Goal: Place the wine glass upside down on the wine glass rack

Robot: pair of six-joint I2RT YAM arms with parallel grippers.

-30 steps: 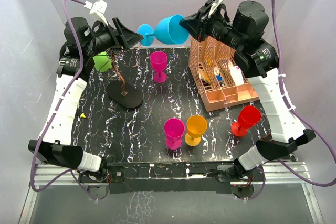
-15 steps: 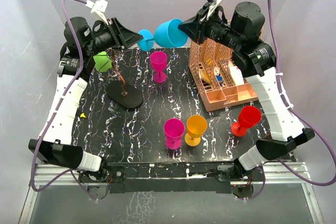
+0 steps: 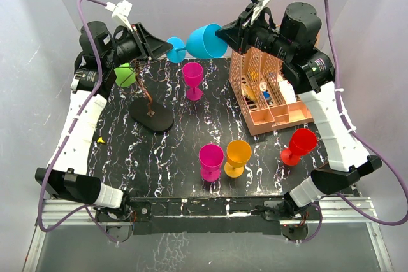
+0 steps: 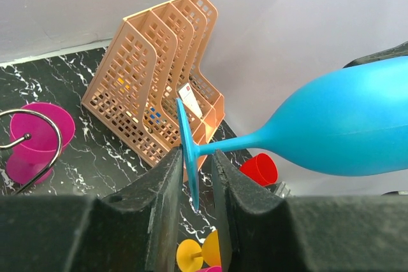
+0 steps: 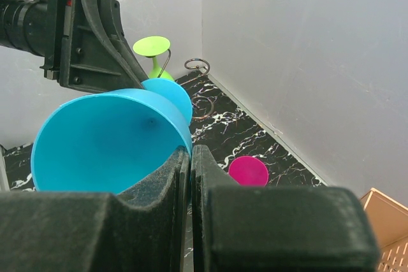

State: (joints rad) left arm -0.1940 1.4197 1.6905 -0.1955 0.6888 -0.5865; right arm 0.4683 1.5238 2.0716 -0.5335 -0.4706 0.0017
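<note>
The left white-and-black arm (image 3: 80,125) and the right white-and-black arm (image 3: 331,119) stood reared high at the far side, wrists level, pointing at each other. The right black two-finger gripper (image 3: 221,30) pinched the bowl rim of the turquoise plastic wine glass (image 3: 204,40), fingers nearly together. The left black two-finger gripper (image 3: 169,46) straddled its foot, jaws parted, gaps either side.

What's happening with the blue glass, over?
Right tool shut on blue wine glass rim, mid-air. Left tool open around its foot. Rack already holds a green glass.
</note>
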